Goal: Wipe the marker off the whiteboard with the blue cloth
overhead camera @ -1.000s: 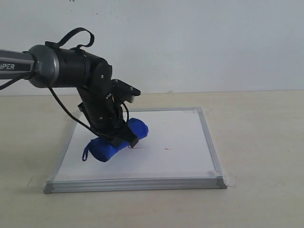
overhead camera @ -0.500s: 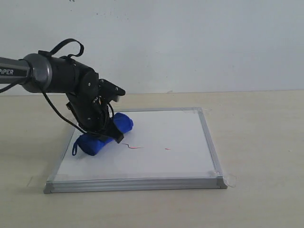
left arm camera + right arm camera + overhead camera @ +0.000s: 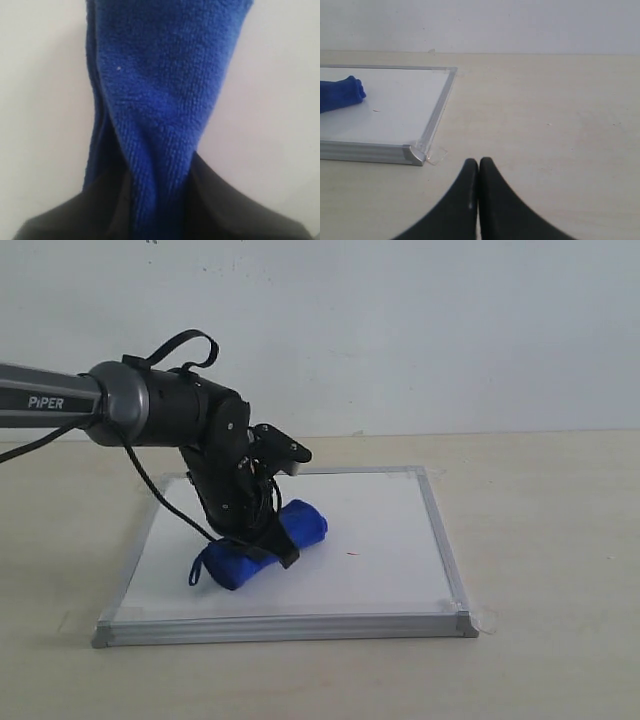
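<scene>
So the left fingers are clamped mid-roll on the cloth, pressed down left of the board's middle. Looks soft and light, so gripping the middle makes sense. The right fingers sit together.

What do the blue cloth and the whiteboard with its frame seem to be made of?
The blue cloth: soft fabric, likely microfibre; matte, fine looped nap shows close up. The whiteboard: smooth white panel, probably coated. Its frame: seems aluminium, silver-grey with a dull sheen.
</scene>
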